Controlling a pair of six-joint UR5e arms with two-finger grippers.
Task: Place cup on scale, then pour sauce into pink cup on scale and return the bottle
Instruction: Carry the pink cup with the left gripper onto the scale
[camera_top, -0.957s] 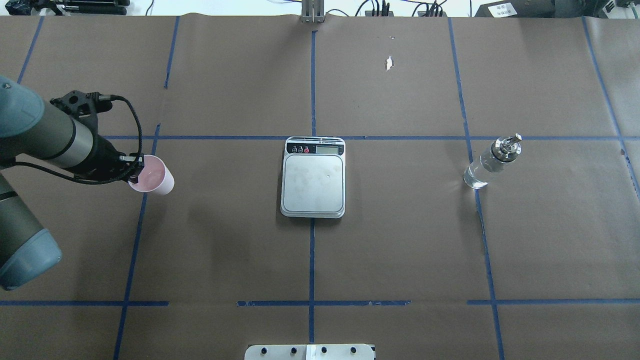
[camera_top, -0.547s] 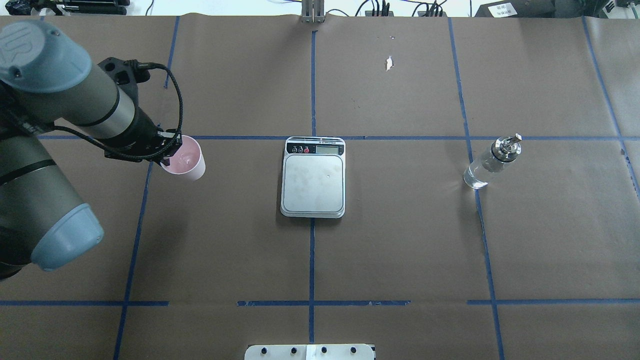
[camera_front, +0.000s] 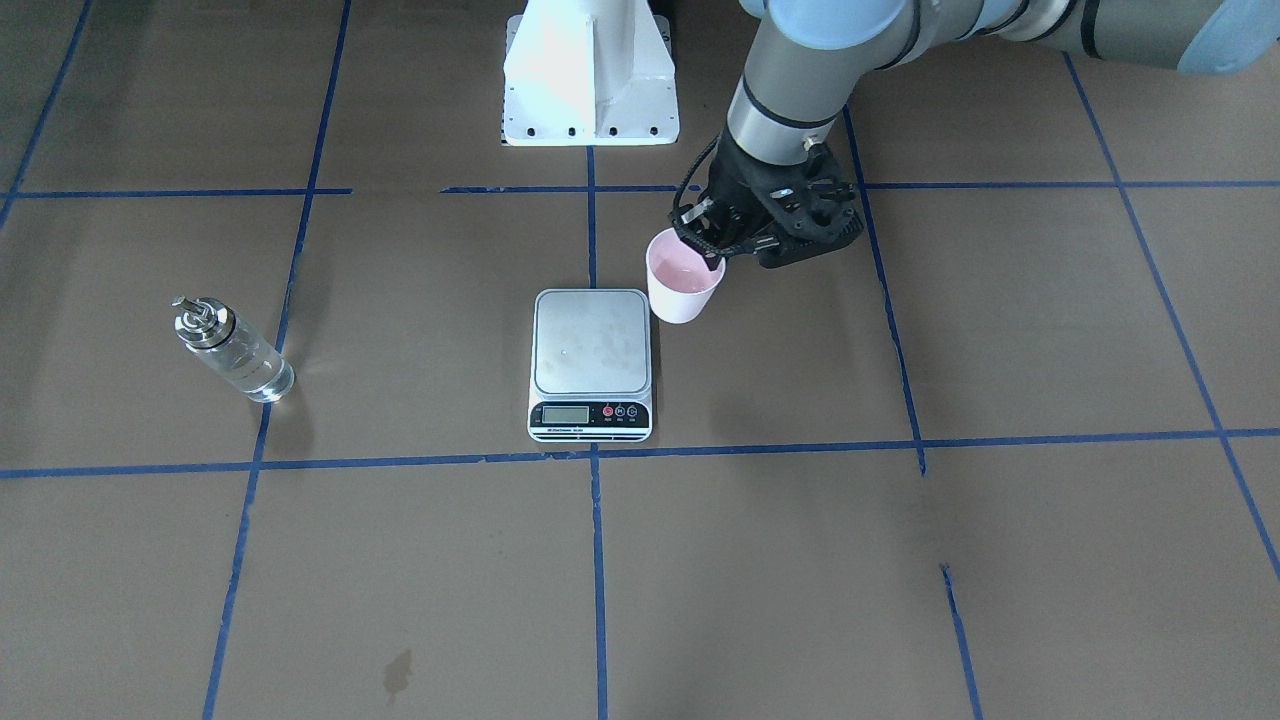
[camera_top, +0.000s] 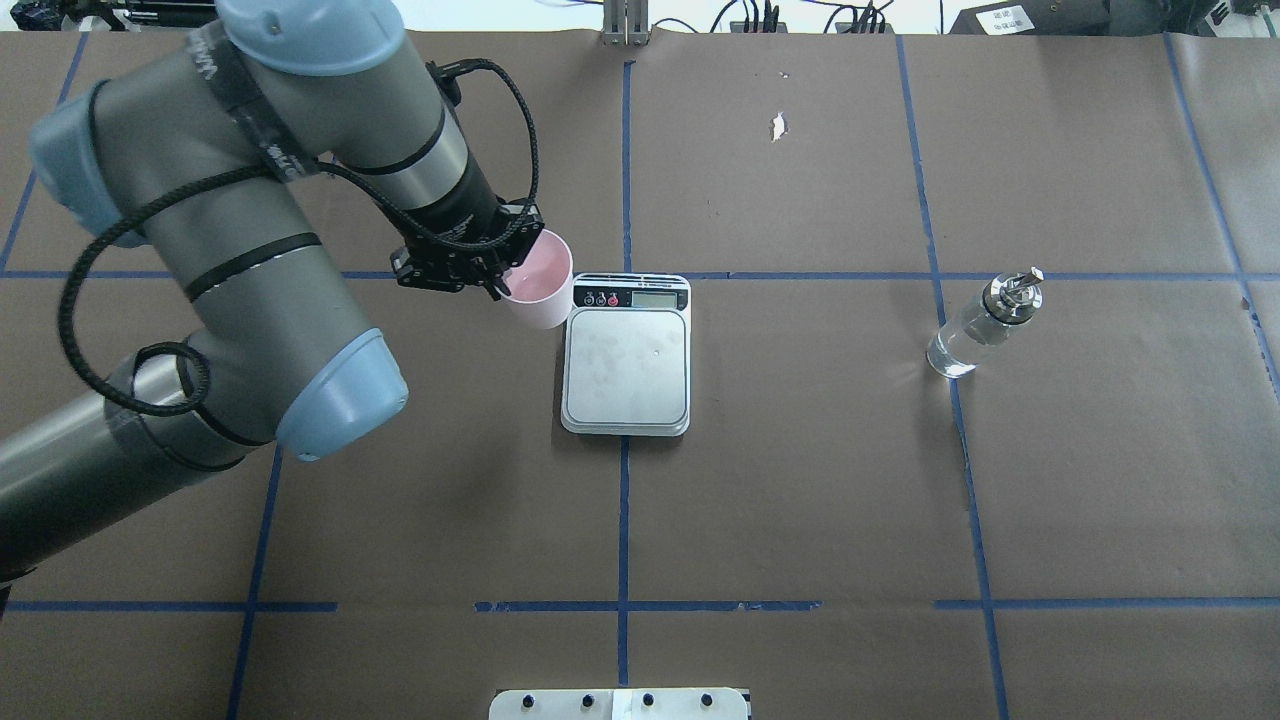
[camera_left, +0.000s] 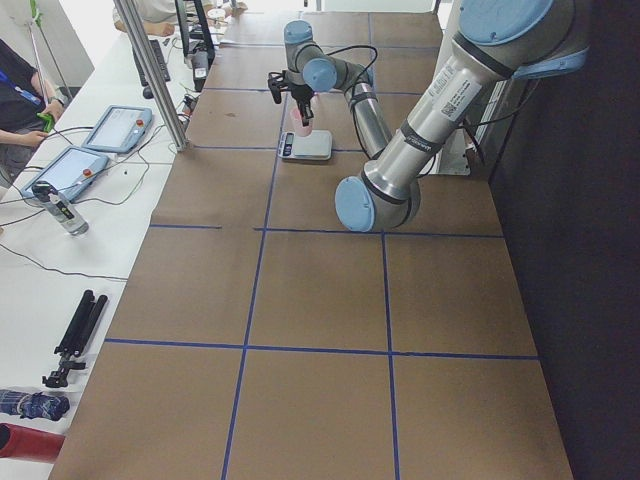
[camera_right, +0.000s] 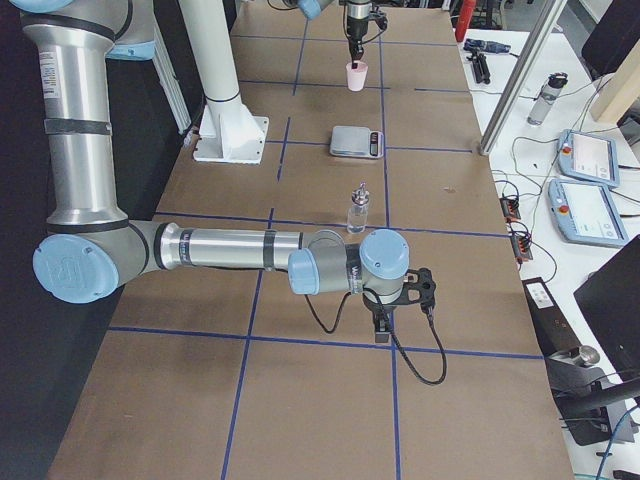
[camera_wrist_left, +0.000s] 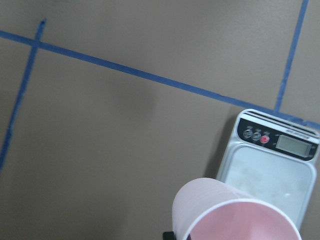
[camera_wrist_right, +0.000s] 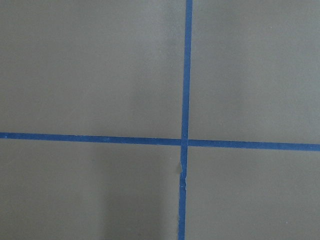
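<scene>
Open tabletop (camera_top: 800, 480) lies between the scale (camera_top: 626, 365) and the bottle (camera_top: 980, 325); the cup (camera_top: 540, 285) hangs just beside the scale's corner.

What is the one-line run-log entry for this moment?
left gripper: shut on small pale pink tapered cup, beside flat silver-grey digital scale, not yet on it | clear glass metal-spouted bottle: untouched | right gripper: empty, open/shut state unclear
</scene>
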